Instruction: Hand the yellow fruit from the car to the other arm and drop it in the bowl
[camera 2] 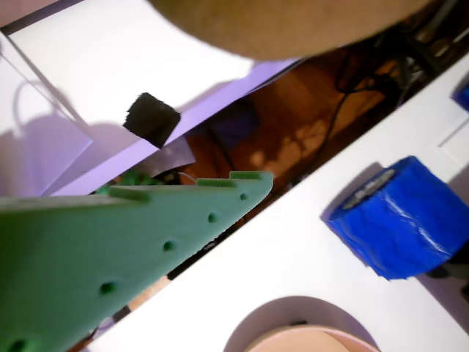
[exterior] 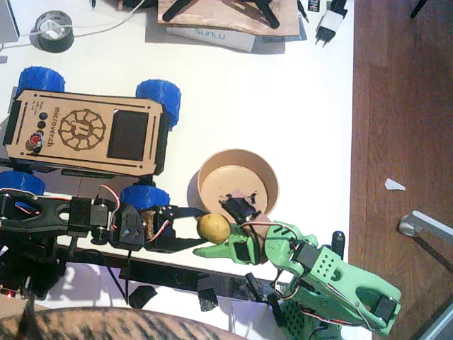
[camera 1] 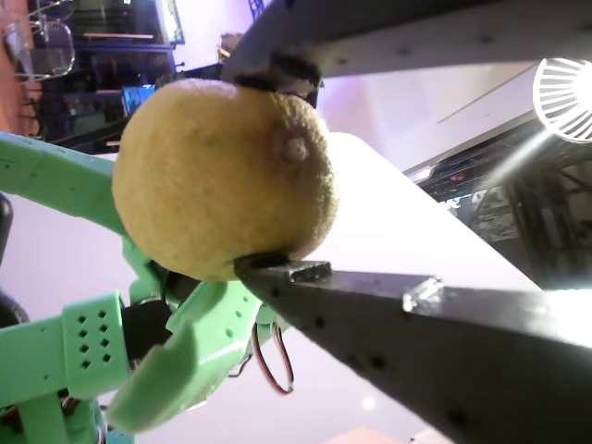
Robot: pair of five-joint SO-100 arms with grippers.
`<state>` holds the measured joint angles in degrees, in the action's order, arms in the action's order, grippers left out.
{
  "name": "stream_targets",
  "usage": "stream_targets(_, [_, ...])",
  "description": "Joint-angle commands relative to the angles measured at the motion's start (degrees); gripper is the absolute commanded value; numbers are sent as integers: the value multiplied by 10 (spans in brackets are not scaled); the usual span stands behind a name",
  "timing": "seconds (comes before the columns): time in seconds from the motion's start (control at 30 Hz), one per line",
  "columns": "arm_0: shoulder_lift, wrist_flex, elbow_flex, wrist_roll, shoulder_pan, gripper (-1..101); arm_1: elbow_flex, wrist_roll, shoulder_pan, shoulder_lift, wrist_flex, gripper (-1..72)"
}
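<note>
I see the white surface (exterior: 297, 92) with the car (exterior: 85, 131) at about ten o'clock, plywood deck and blue wheels. The tan bowl (exterior: 239, 180) sits near centre. At six o'clock of the bowl, just off its rim, the fruit (exterior: 213, 228) hangs between the two arms. In a wrist view the fruit (camera 1: 222, 176) is dull yellow, round-oval, with matte pebbled skin and a small nub. The black left pincer (exterior: 205, 225) clamps it top and bottom. The green right pincer (exterior: 225, 237) reaches in from four o'clock; I cannot tell whether it is spread or closed.
</note>
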<state>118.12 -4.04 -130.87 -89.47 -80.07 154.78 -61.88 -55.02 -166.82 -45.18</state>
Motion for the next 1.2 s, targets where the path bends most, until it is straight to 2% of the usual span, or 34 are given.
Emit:
stream_targets(0.0, [-3,26,11,-7,-9,1,-16,-2,17,-12,35,351])
stream_targets(0.27, [-13,26,11,-7,-9,1,-27,-2,24,-11,60,330])
stream_targets(0.37, [-13,26,11,-7,-9,1,-32,-1,25,-19,76,262])
stream_targets(0.73, [-18,26,11,-7,-9,1,-33,-2,53,-63,89,255])
stream_targets(0.87, [-18,26,11,-7,-8,1,-28,-2,52,-61,88,195])
stream_targets(1.03, [-22,26,11,-7,-8,1,-23,-1,51,-65,85,10])
stream_targets(1.17, [-25,26,11,-7,-8,1,-23,0,57,-68,80,1])
